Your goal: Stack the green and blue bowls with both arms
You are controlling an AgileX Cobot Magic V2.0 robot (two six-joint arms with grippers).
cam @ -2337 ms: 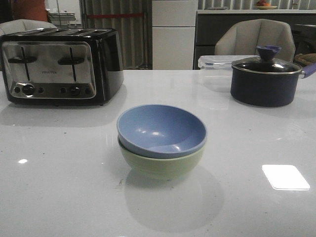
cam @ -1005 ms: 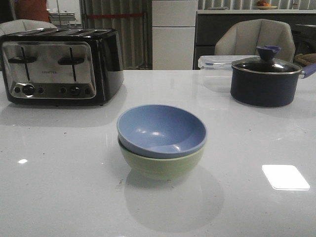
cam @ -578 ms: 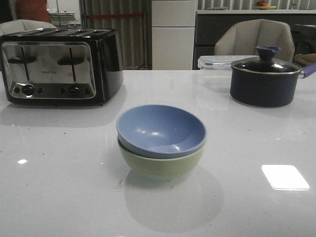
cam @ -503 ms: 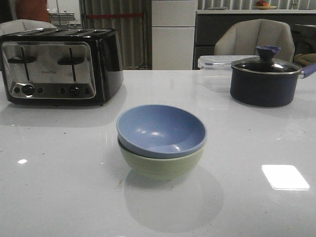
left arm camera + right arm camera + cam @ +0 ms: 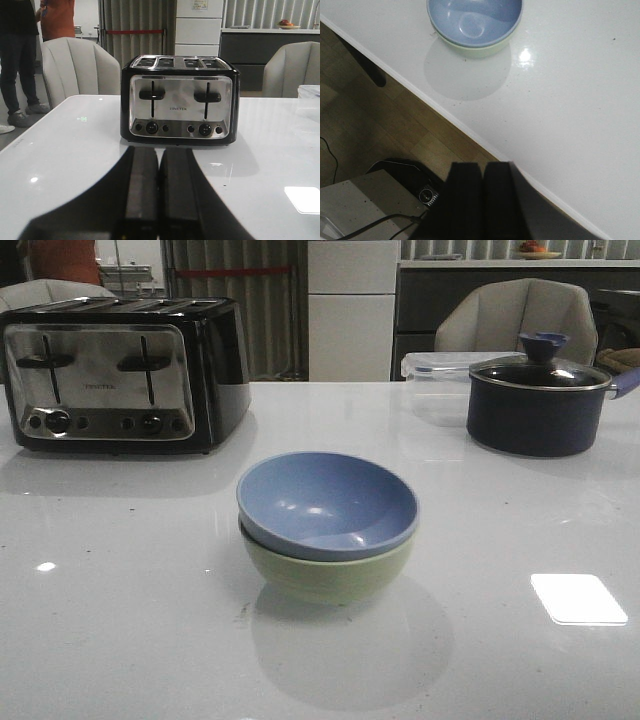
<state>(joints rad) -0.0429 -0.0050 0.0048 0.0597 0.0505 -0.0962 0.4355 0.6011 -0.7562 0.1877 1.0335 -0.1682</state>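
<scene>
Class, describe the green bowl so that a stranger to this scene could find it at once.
Start at the big toaster on the white table; nearer the camera sit two nested bowls. The green bowl is the lower one, pale sage, holding the blue bowl inside it.

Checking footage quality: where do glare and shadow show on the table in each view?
Front view: a bright rectangular glare patch on the table, soft shadow before the stacked blue bowl. Left wrist view: another glare patch beside the toaster. Right wrist view: small glint beside the green bowl, round shadow below.

The blue bowl [image 5: 327, 503] sits nested inside the green bowl [image 5: 325, 574] on the white table [image 5: 130, 630]. A toaster [image 5: 120, 373] stands far left; a dark lidded pot [image 5: 540, 400] far right.
</scene>
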